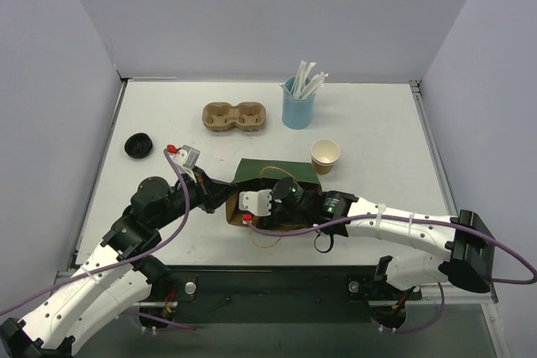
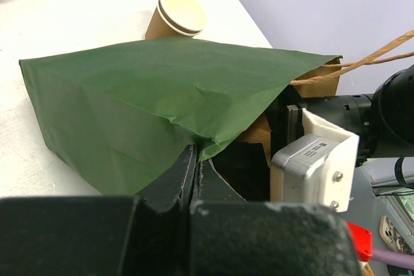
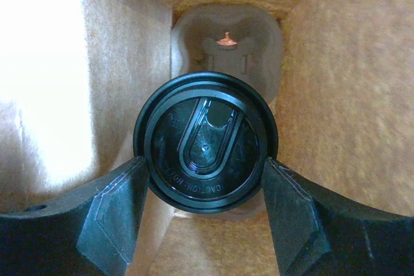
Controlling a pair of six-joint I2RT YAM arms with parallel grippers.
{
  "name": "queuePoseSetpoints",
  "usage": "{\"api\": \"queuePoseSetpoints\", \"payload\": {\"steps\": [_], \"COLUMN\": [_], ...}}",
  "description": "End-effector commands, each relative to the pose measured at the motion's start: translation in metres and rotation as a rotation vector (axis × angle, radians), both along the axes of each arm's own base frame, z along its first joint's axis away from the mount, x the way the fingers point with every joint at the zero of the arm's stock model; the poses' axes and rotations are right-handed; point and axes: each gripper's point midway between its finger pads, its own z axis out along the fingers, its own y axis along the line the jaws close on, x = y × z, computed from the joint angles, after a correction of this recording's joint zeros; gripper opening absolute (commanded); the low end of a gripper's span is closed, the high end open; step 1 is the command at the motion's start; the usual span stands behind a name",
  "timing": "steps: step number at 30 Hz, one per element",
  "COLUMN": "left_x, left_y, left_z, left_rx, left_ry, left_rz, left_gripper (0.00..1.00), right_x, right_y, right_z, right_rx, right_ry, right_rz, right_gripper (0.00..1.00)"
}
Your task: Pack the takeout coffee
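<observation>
A green paper bag stands upright, its brown mouth facing up. My left gripper is shut on the bag's mouth edge. My right gripper is inside the bag, its fingers against both sides of a black-lidded cup that sits in a pulp holder. In the top view only the right gripper's white and black body shows. A stack of small tan cups with white rims stands on the table right of the bag, also in the left wrist view.
A brown two-hole pulp carrier and a light-blue cup of white straws stand at the back. A loose black lid lies at the left. The bag's string handles trail toward the near edge.
</observation>
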Motion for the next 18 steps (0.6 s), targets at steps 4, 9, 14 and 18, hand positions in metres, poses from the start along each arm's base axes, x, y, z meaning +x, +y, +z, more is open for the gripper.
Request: {"api": "queuePoseSetpoints", "payload": {"steps": [4, 9, 14, 18], "left_x": [0.003, 0.004, 0.004, 0.003], "left_y": [-0.001, -0.001, -0.001, -0.002], "left_z": [0.009, 0.01, 0.011, 0.009], "left_rx": [-0.02, -0.015, -0.006, 0.009], "left_ry": [-0.032, -0.038, -0.046, -0.051], "left_rz": [0.002, 0.004, 0.001, -0.01], "left_gripper": [0.0, 0.0, 0.0, 0.0], "right_x": [0.005, 0.005, 0.009, 0.01], "right_y": [-0.013, -0.025, -0.037, -0.042], "right_z": [0.026, 0.028, 0.025, 0.023], "right_rx": [0.041, -0.007, -0.058, -0.071], "right_ry": [-0.065, -0.094, -0.111, -0.116], "right_rz": [-0.036, -0.028, -0.025, -0.023], "right_gripper": [0.51, 0.49, 0.49, 0.49]}}
